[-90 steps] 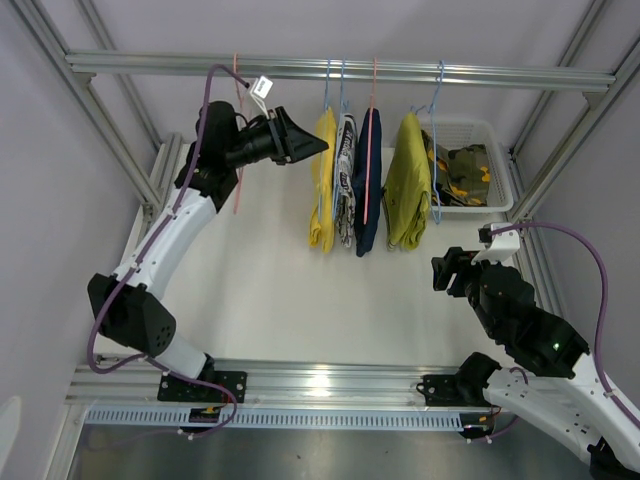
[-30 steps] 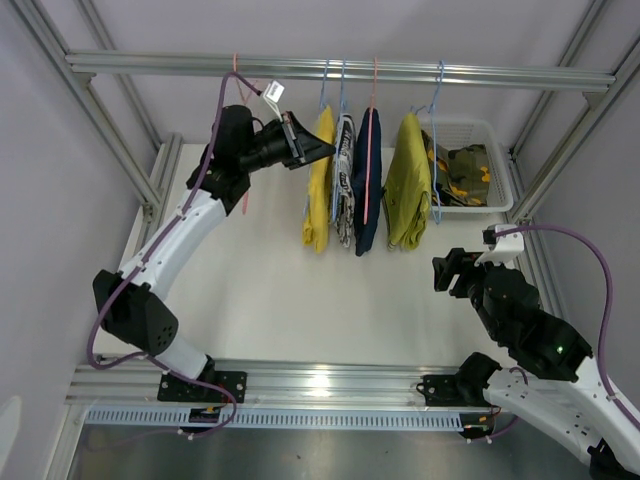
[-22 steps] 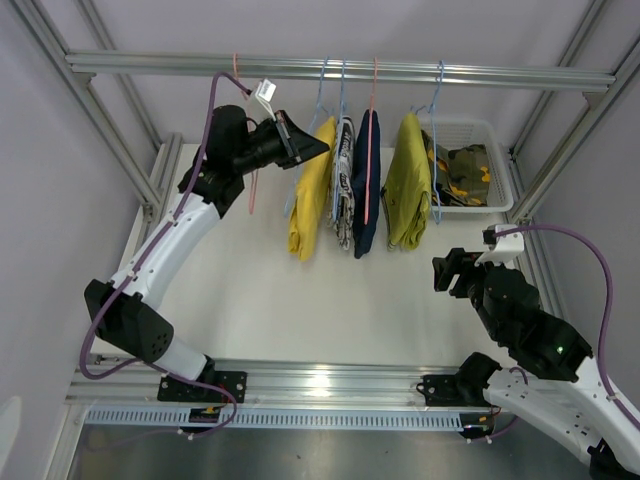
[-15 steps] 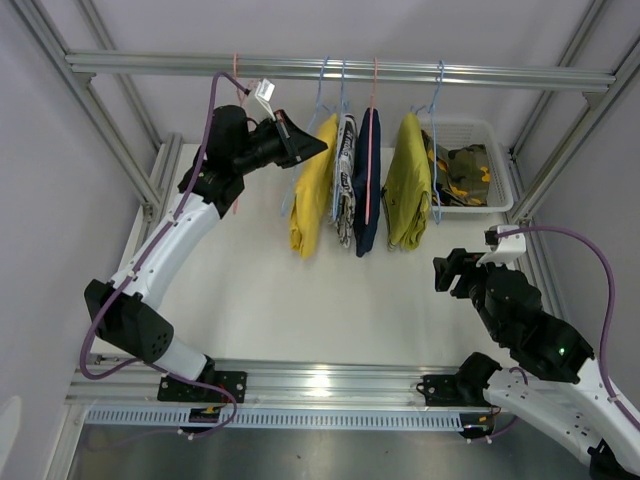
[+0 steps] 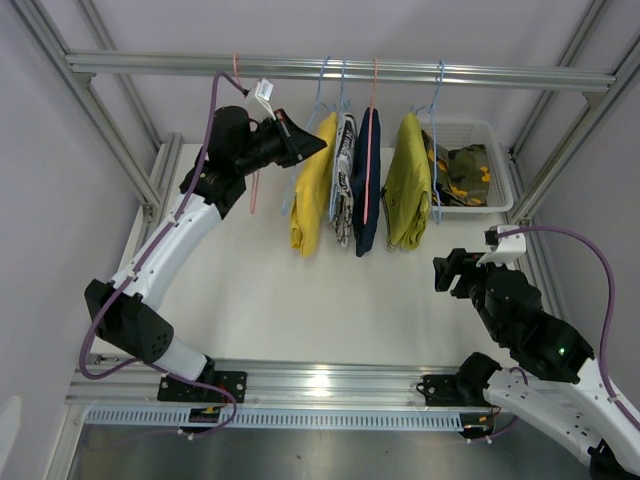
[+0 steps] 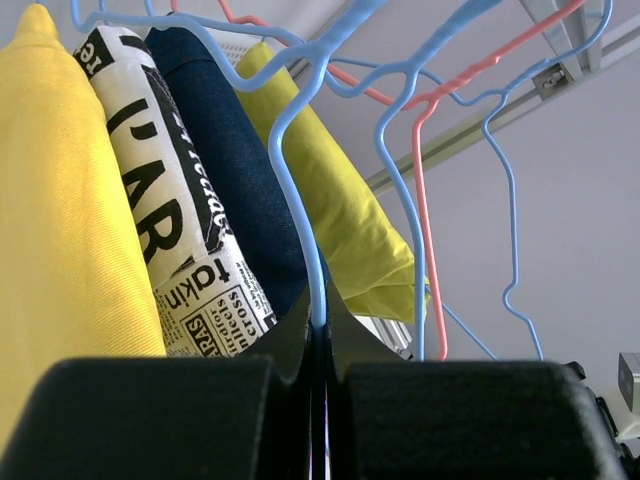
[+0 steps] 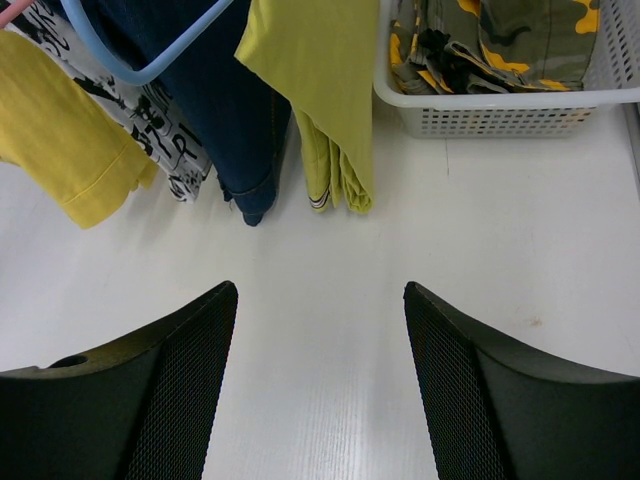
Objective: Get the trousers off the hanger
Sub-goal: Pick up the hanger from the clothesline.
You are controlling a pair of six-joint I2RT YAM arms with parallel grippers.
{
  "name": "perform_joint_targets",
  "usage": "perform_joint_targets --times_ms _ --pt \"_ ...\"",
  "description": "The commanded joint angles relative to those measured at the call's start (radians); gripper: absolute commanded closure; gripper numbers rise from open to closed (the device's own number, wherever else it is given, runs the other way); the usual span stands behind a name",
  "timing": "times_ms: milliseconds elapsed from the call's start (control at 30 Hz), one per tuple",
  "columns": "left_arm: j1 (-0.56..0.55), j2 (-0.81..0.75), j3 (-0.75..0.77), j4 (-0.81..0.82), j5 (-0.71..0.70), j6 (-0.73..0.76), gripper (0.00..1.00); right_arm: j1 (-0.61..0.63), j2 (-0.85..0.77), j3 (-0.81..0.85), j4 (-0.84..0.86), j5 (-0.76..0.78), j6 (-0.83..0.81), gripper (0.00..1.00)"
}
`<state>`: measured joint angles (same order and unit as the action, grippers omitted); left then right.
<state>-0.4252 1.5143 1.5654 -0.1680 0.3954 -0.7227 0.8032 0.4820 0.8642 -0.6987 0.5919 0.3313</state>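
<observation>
The step in hand is freeing the yellow trousers (image 5: 312, 190), the leftmost garment hanging from the rail (image 5: 340, 70) at 12 o'clock; the left gripper (image 5: 315, 145), up at 11 o'clock, has its jaws pressed tight together on the wire of the blue hanger (image 6: 316, 300) that carries them, as the left wrist view shows; the yellow pair hangs tilted, its lower end swung toward 9 o'clock and apart from the newspaper-print trousers (image 5: 345, 185), navy trousers (image 5: 368, 180) and mustard-olive trousers (image 5: 407, 185) beside it; the camouflage trousers (image 5: 465, 170) lie off any hanger in the white basket (image 5: 495, 205) at 2 o'clock; the right gripper (image 7: 320, 380), at 4 o'clock, hangs over bare table (image 7: 330, 300) with jaws wide apart and nothing between them; next, I judge, the right arm must reach toward 9 o'clock, take the yellow cloth near its lower hem and draw it off while the left steadies the hanger; a slack hold could let the hanger swing or snag its neighbours.
</observation>
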Motion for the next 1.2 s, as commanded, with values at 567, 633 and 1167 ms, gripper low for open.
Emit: perform_joint_targets --times_ms 567,633,1167 --pt "0.0 0.026 0.223 0.102 -0.098 0.031 0.99 0.002 -0.008 -0.01 0.031 0.02 -0.011 0.28" --pt "0.0 0.038 0.266 0.078 -0.108 0.043 0.99 0.002 -0.01 -0.01 0.031 0.017 -0.012 0.27" --pt "0.0 0.035 0.363 -0.005 -0.213 0.086 0.99 0.004 -0.013 -0.01 0.033 0.02 -0.011 0.27"
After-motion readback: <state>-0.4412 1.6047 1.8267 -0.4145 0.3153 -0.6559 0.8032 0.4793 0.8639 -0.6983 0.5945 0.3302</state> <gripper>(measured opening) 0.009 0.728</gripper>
